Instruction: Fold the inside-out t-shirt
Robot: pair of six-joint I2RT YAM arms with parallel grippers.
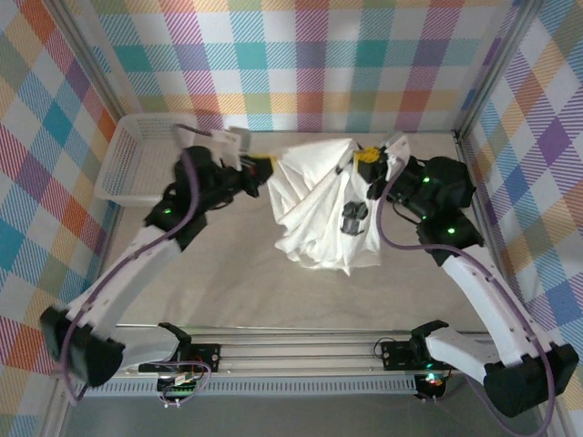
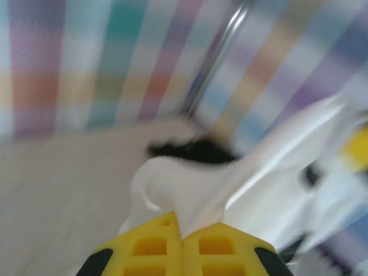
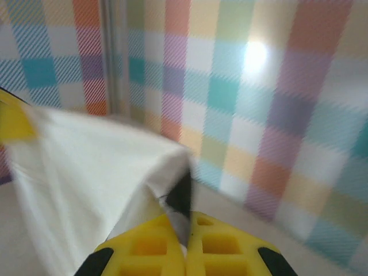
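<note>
Pinching one t-shirt (image 1: 314, 205), seemingly lifted, left tool (image 1: 262, 165), right tool (image 1: 367, 156)

t-shirt (image 1: 314, 205) mid desk (image 1: 228, 282) twd far edge, btwn left end effector (image 1: 262, 165) & right end effector (image 1: 367, 156); basket (image 1: 137, 159) in far-left corner.

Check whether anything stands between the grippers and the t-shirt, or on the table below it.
Nothing visible. Left gripper and right gripper are both shut on the t-shirt above the table; the basket sits far left.
</note>
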